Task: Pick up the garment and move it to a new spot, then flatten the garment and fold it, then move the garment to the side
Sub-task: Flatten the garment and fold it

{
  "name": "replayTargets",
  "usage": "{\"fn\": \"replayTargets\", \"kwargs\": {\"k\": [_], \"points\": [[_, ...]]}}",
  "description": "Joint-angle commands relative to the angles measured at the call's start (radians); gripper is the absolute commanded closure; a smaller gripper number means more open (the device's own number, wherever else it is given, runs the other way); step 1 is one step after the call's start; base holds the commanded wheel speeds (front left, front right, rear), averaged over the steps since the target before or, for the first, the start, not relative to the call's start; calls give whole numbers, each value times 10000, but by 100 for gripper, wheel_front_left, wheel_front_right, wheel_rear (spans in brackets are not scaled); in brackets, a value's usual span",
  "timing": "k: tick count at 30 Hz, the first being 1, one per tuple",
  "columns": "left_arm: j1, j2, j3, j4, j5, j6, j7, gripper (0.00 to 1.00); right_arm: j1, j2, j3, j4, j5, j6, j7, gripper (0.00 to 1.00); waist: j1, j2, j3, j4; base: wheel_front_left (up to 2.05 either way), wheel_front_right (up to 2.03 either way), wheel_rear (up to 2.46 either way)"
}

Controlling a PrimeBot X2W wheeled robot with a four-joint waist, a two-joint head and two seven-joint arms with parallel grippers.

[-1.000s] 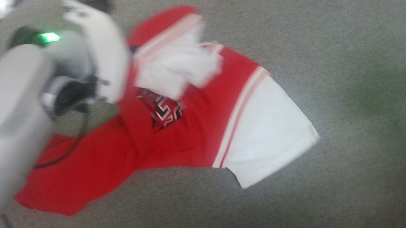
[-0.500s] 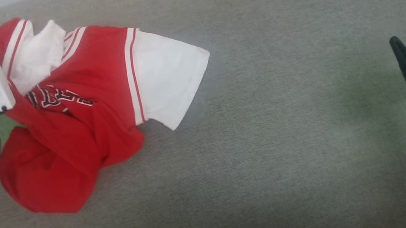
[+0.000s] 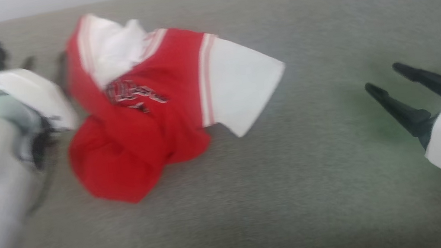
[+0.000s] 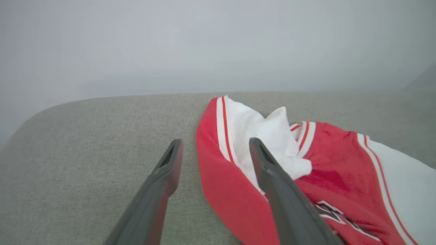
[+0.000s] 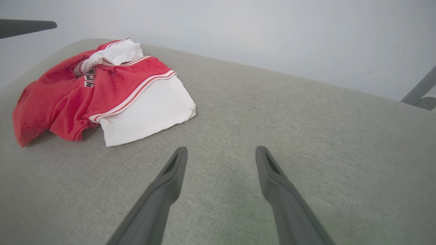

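Observation:
The garment point(image 3: 150, 121) lies bunched on the grey upholstered surface point(image 3: 301, 199), red body heaped at the left and one white sleeve panel point(image 3: 241, 90) spread to the right. My left gripper point(image 3: 44, 63) is open at its left end. In the left wrist view the left gripper point(image 4: 214, 142) straddles the red striped edge of the garment point(image 4: 238, 177), one finger over the cloth, one over bare upholstery. My right gripper point(image 3: 380, 78) is open and holds nothing, well right of the garment. In the right wrist view the right gripper point(image 5: 220, 150) points over bare upholstery, with the garment point(image 5: 102, 88) far left.
The upholstered surface ends at a rounded back-left corner point(image 4: 41, 115) against a pale wall. A grey metal leg point(image 5: 420, 90) stands beyond the back right edge. Bare upholstery point(image 5: 289, 112) stretches between the garment and my right gripper.
The head camera has shifted. The garment went from stretched out to a bunched heap. My left arm has come off it and stands open beside it. My right gripper now leans toward the garment.

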Motion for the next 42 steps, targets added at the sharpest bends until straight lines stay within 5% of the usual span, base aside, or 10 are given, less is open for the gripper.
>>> {"fn": "replayTargets", "kwargs": {"k": [1,6,11,14,15,28,29,30,32,42], "points": [[398,-267,31,-319,164,63,-928,0,-328,-119,183,174,339,-5,552,0,-1,-1,-489,809,0,0,0],[1499,-847,169,-1571,816,615,-2065,0,-1200,-824,1288,421,1080,-4,2715,0,-1,-1,-677,1855,0,0,0],[3181,-1178,1737,-4229,2860,1905,-2094,0,-2267,-1265,1786,1073,1788,-8,4289,0,-1,-1,-672,2763,0,0,0],[4029,-1401,2422,-5320,3698,2218,-2098,0,-2771,-1313,1919,1560,1821,-8,4677,0,-1,-1,-638,3062,0,0,0],[5280,-1766,2948,-6341,4720,2475,-2100,0,-3387,-1240,2341,2313,1666,-4,5073,0,-1,-1,-533,3425,0,0,0],[7516,-2901,4073,-8122,6920,2117,-2103,0,-5167,-1000,5117,5141,874,-7,5142,0,-1,-1,71,4245,0,0,0],[7585,-2926,4150,-8205,7013,2105,-2103,0,-5205,-956,5298,5193,931,-8,5116,13,-1,-1,100,4247,0,0,0],[7658,-2949,4230,-8270,7084,2065,-2103,0,-5213,-933,5425,5298,988,-8,5091,57,-1,-1,126,4243,0,0,0],[7717,-3025,4372,-8412,7218,2004,-2103,0,-5273,-905,5646,5429,1146,-10,4911,100,-1,-1,159,4224,0,0,0],[8003,-3294,4990,-8710,7575,1754,-2104,0,-5655,-1540,5883,5837,1750,-11,3490,100,-1,-1,236,3613,0,0,0]]}}
